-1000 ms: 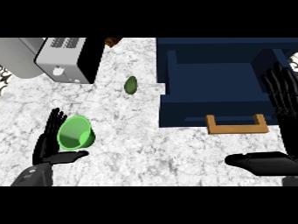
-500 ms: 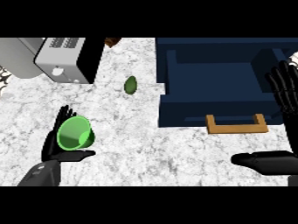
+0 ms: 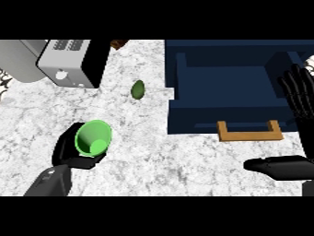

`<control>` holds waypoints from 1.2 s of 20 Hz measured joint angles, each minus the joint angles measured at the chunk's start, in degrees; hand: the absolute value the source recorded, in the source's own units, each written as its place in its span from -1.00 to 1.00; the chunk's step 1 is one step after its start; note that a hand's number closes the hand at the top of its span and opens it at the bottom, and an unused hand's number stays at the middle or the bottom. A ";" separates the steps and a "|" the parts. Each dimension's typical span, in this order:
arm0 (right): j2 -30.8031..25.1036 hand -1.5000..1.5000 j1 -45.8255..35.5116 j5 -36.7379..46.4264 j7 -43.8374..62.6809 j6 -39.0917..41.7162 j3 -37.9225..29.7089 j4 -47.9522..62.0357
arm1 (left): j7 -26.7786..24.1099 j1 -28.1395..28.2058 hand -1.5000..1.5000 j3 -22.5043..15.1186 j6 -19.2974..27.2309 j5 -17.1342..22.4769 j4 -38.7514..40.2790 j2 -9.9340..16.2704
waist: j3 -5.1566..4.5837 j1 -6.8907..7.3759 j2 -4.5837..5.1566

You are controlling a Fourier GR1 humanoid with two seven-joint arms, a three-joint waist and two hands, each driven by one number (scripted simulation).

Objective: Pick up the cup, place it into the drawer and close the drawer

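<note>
A bright green cup [image 3: 93,138] sits tipped in my left hand at the lower left, its mouth facing up towards me. My left hand [image 3: 69,155] curls round it from behind and below, thumb under the rim. The dark blue drawer [image 3: 234,92] stands pulled open at the upper right, with a wooden handle [image 3: 250,132] on its front. My right hand [image 3: 307,115] is open at the right edge beside the drawer, fingers straight and pointing up, thumb stretched left below the handle.
A silver toaster [image 3: 71,62] stands at the back left. A small dark green fruit [image 3: 138,89] lies on the counter [image 3: 159,161] between the toaster and the drawer. A brown object [image 3: 119,44] peeks in at the top edge.
My left hand has gone from open beside the cup to curled round it, and the cup has tilted and shifted slightly. The right hand has drifted a little to the right.
</note>
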 measured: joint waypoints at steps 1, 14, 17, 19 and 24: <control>0.18 -1.00 0.55 -0.13 -0.45 0.12 0.05 -0.17 | 0.05 -0.09 1.00 0.06 -0.33 0.32 -0.34 -0.45 | 0.00 -0.09 -0.01; 0.31 -1.00 0.38 1.35 -0.71 -0.50 0.40 -0.18 | -2.94 -0.59 1.00 4.71 2.54 5.29 -4.13 1.54 | 0.01 0.02 -0.01; 0.07 -1.00 1.30 0.99 -0.31 -0.21 0.11 -1.16 | -3.28 -1.09 1.00 4.73 3.03 5.82 -6.20 1.10 | 0.06 0.14 -0.17; -0.16 -1.00 1.24 0.90 -1.42 -0.12 -0.66 0.34 | -2.99 -2.02 1.00 4.43 3.06 6.04 -7.87 0.82 | 0.09 0.34 -0.21; 0.12 -1.00 2.76 0.68 -1.64 -0.09 -0.88 -0.68 | 0.23 -4.60 1.00 1.83 3.37 5.97 -14.65 -0.60 | 0.20 0.85 -0.55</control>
